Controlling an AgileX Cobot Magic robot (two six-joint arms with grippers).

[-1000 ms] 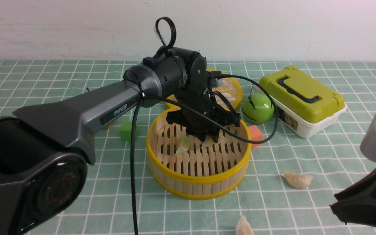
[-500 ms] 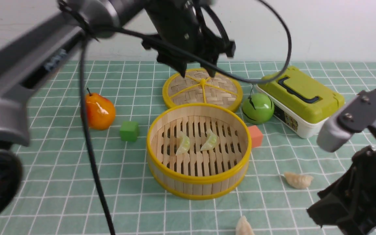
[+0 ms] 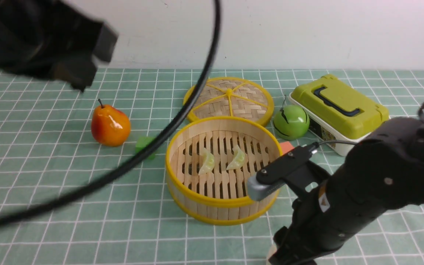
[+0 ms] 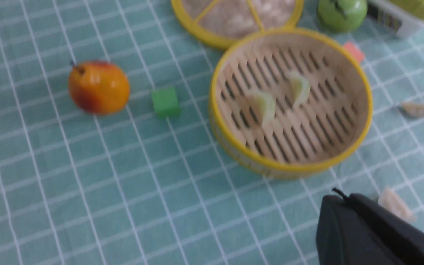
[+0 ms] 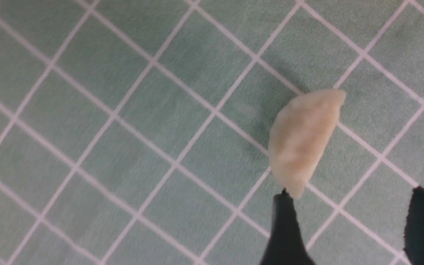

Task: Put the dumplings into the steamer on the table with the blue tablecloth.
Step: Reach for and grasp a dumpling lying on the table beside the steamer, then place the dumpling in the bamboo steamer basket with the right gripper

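Dumpling (image 5: 300,140) lies flat, long axis pointing toward the right gripper (image 5: 350,193).

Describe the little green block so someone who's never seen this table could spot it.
Start at the big round bamboo steamer. Between it and the orange pear to its left lies the green block. It is the only green cube; the other cube is salmon pink.

Left gripper (image 3: 76,79) now out of steamer (image 3: 223,208), high at far left, blurred, closed. Right arm (image 3: 366,191) now in from right edge, low at near side; right gripper (image 5: 350,198) spread beside cream dumpling (image 5: 302,140).
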